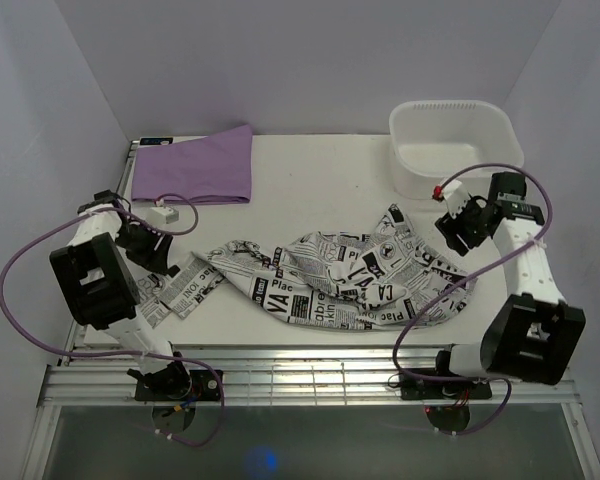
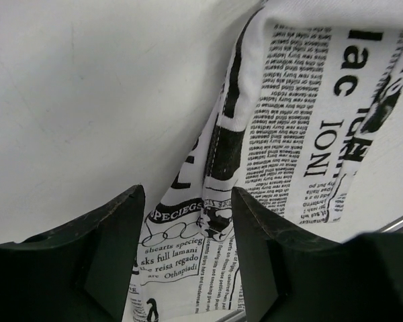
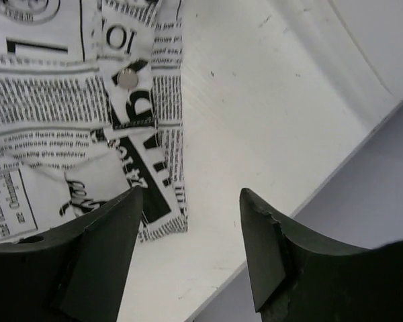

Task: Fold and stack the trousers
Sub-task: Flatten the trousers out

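trousers [image 1: 350, 275]: soft newsprint fabric, crumpled across counter [image 1: 310, 190] centre, full length in top view only | left end effector [image 2: 188, 201]: wide, over stitched cuff | right end effector [image 3: 191, 198]: wide, beside waistband; metal snap [image 3: 127, 78] seen only here

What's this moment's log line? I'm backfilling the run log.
trousers: unfolded, spread | left gripper: open over leg end | right gripper: open beside buttoned edge

This was a robotics lab test cell. A white table [image 1: 310, 190] sat boxed in by plain pale walls [image 1: 310, 60]. Two robot arms, the left arm [image 1: 95, 275] and the right arm [image 1: 525, 270], were bolted to a slotted aluminium rail [image 1: 310, 380] at 6 o'clock. Purple cables [image 1: 6, 280] looped from them, and a white plastic bin [image 1: 455, 140] stood at 1 o'clock.
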